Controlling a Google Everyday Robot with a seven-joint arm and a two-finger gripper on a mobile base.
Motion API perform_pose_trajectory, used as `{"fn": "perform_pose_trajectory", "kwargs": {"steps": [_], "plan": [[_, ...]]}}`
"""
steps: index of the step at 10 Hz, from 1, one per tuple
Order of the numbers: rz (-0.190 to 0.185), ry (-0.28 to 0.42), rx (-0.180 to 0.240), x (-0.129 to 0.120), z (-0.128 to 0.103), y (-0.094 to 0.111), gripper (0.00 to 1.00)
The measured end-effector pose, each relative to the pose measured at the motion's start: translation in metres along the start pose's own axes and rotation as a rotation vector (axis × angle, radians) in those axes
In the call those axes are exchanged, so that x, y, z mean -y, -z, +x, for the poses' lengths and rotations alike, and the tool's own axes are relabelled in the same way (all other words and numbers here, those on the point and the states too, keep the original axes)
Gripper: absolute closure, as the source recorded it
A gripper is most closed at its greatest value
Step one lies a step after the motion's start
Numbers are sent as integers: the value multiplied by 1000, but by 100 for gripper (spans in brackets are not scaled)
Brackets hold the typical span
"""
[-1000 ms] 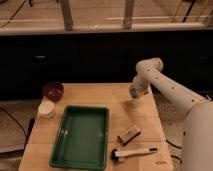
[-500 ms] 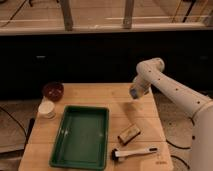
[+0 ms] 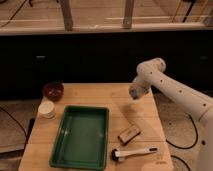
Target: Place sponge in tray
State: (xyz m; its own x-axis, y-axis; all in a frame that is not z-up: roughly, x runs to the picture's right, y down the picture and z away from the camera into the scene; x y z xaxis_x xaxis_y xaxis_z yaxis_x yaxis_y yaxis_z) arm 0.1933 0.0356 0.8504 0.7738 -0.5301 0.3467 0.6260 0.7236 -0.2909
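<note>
The dark green tray [image 3: 58, 146] lies on the wooden table, left of centre, with nothing in it. My gripper [image 3: 134, 93] hangs over the table's back right part, to the right of and beyond the tray. It is shut and empty, held above the tabletop. The white arm runs from the gripper up and off to the right.
A brown block with a dark lower side and a white-handled brush [image 3: 134, 151] lie right of the tray. A dark red bowl [image 3: 52, 91] and a white cup [image 3: 47, 109] stand at the back left. Dark cabinets stand behind the table.
</note>
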Motion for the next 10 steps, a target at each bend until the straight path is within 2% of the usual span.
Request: {"fn": "perform_pose_trajectory", "kwargs": {"steps": [10], "plan": [[77,117,-43,-14,-28,29,100]]}}
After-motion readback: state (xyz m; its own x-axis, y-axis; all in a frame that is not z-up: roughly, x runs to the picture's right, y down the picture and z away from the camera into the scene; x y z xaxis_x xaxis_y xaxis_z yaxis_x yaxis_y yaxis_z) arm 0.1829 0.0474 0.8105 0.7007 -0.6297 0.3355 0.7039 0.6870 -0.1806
